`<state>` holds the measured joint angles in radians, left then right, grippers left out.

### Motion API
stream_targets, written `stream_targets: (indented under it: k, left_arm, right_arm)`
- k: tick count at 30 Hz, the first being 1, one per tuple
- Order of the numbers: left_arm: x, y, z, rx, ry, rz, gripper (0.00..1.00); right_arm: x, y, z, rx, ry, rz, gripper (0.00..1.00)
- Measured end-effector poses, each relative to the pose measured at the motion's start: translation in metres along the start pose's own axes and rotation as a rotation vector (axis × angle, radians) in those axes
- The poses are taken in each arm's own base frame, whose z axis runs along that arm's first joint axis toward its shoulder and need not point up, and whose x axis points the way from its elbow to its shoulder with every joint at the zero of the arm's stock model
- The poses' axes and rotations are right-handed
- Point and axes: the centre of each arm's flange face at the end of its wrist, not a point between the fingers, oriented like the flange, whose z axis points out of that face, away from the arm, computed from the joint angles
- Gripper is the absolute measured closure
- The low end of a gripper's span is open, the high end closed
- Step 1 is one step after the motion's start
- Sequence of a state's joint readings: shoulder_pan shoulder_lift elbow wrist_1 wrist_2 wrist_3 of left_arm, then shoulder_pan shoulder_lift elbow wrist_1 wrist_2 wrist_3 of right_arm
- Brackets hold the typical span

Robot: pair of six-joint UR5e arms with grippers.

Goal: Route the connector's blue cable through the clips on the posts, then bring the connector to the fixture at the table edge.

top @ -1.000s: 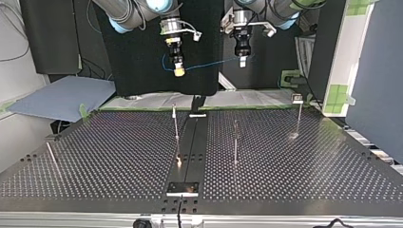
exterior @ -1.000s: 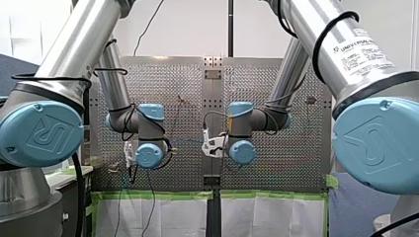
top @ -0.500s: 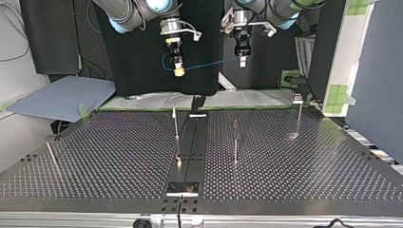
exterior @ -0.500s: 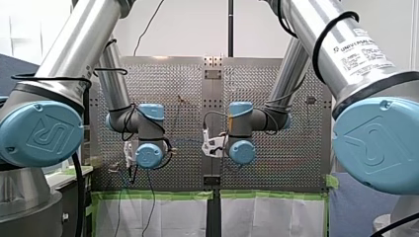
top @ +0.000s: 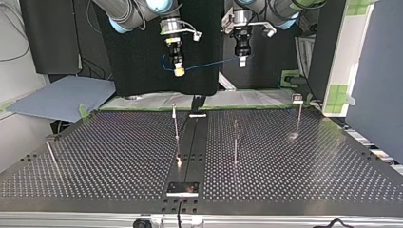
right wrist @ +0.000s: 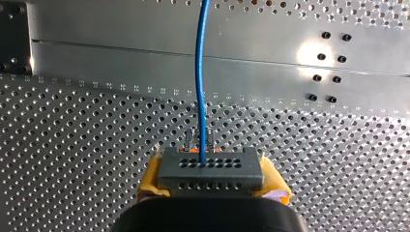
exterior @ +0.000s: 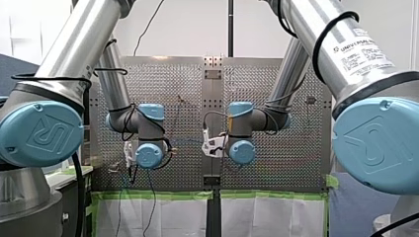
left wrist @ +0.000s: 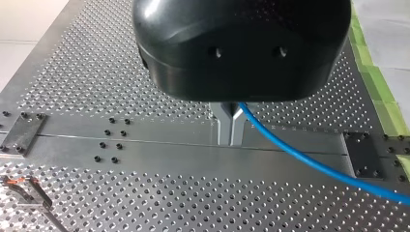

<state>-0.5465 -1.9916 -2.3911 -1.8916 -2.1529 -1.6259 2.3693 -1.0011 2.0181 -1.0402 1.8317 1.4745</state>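
In the right wrist view a grey connector sits between the yellow pads of my right gripper, which is shut on it. The blue cable leaves the connector straight ahead. In the left wrist view my left gripper has its metal fingers shut on the blue cable, which trails off to one side. In the top view both grippers hang high above the table's far edge: my right gripper at the left, my left gripper at the right, with the cable strung between them.
Three thin posts stand on the perforated table: one by the centre rail, one right of it, one at the far right. A small plate lies at the near edge. A slanted rod stands at the left.
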Motion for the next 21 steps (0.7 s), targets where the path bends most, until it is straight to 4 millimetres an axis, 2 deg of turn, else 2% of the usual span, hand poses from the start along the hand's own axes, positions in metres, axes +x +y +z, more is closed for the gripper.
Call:
stream_targets:
  k: [17,21]
  left_arm:
    - [0.0001,0.0002,-0.0002,0.000,0.001,0.000,0.98]
    - [0.0003,0.0004,-0.0006,0.000,0.002,0.000,0.98]
  right_arm:
    - [-0.0002,-0.0001,-0.0002,0.000,-0.001,0.000,1.00]
    - [-0.0092,-0.0076,-0.0057,0.015,-0.026,-0.009,1.00]
